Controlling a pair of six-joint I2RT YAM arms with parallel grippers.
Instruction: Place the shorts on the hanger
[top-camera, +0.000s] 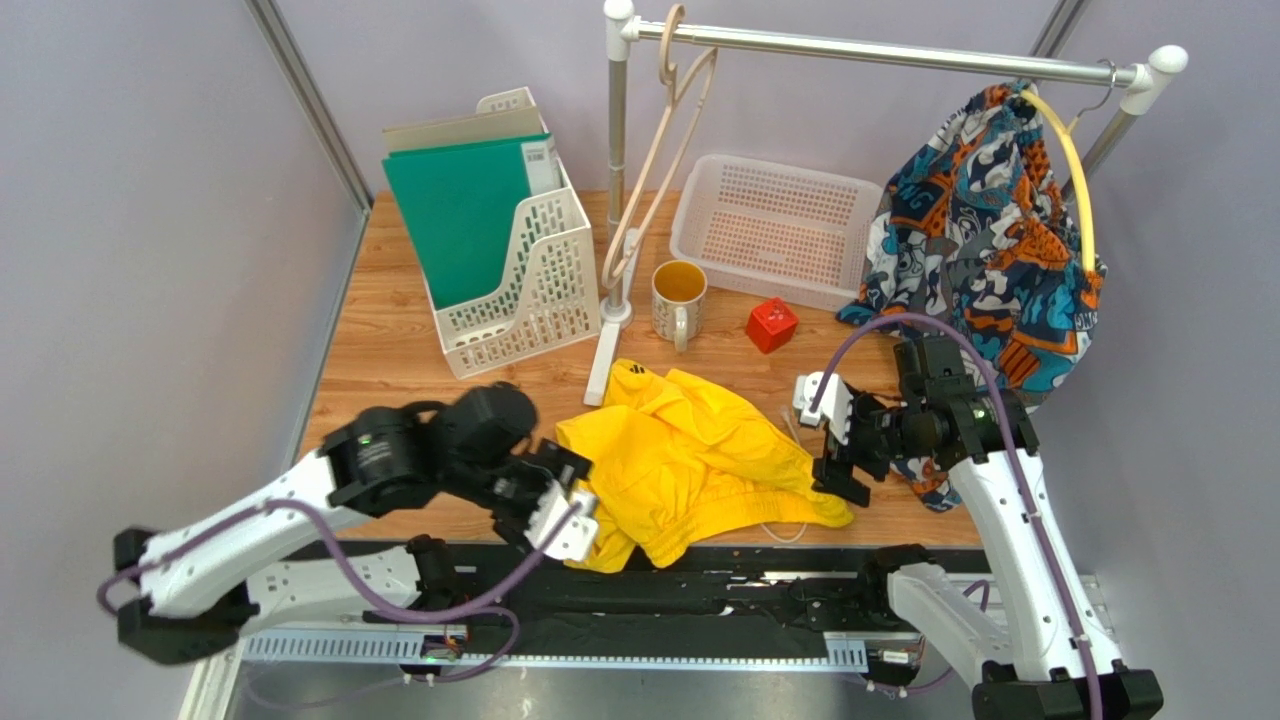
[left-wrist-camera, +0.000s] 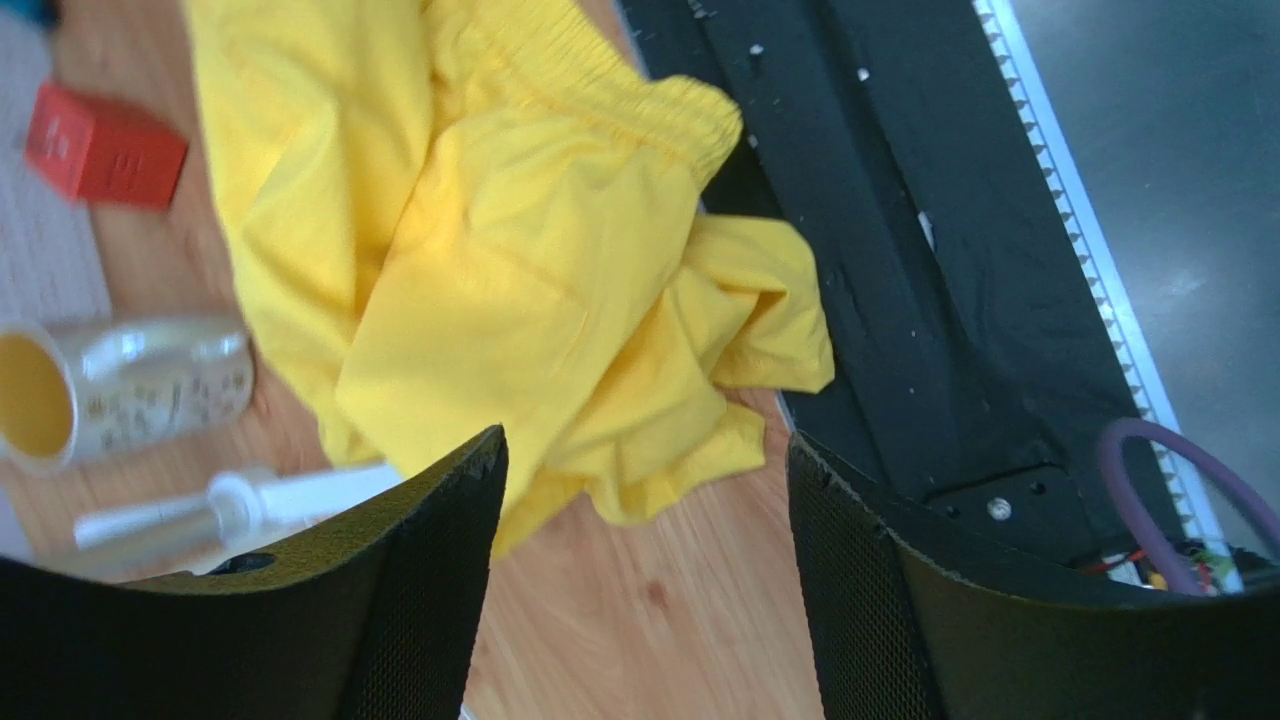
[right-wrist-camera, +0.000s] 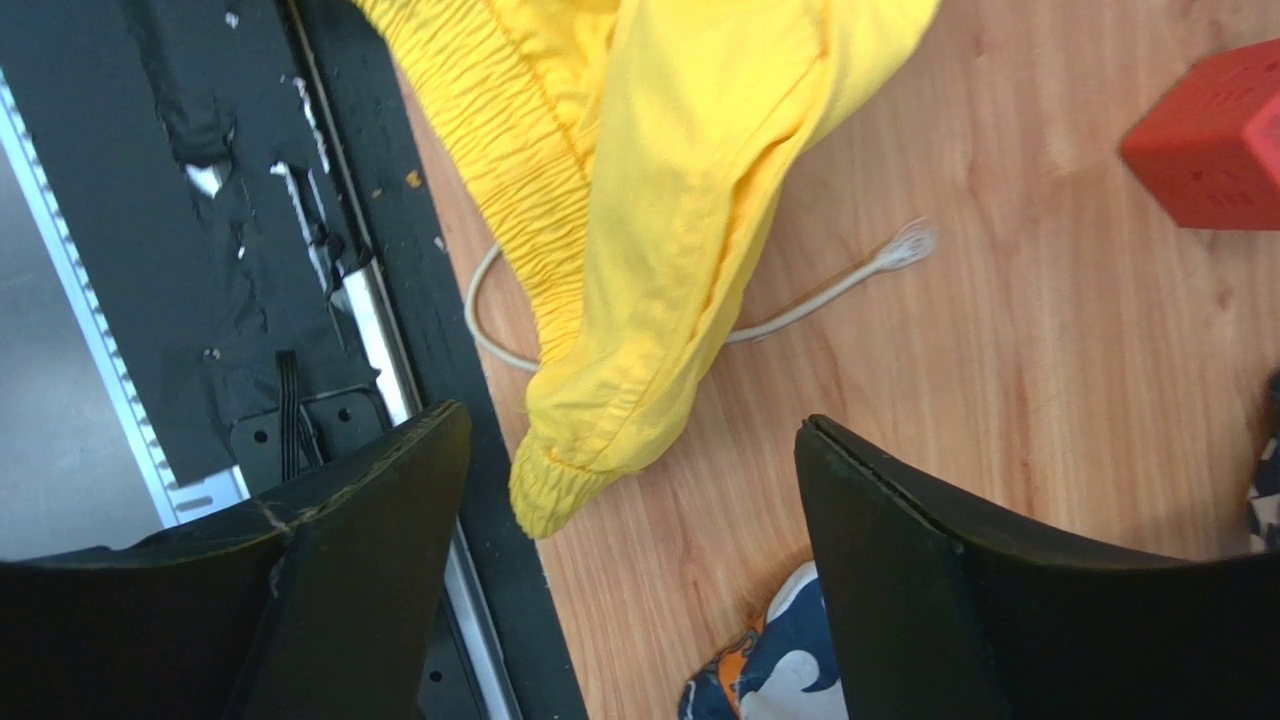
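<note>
Top external view has both arms low over the wooden table (top-camera: 406, 345), one at each side of the shorts (top-camera: 684, 450), which lie crumpled near its front edge. The left gripper (top-camera: 564, 518) stands with its jaws apart, a bunched yellow fold just ahead of its fingers (nothing pinched that I can see). The right gripper (top-camera: 834, 450) is spread too, with the waistband's corner under its gap and the white drawstring (right-wrist-camera: 812, 308) just past that. Well beyond both, the hanger (top-camera: 655, 128) hangs on the rail (top-camera: 902, 53).
</note>
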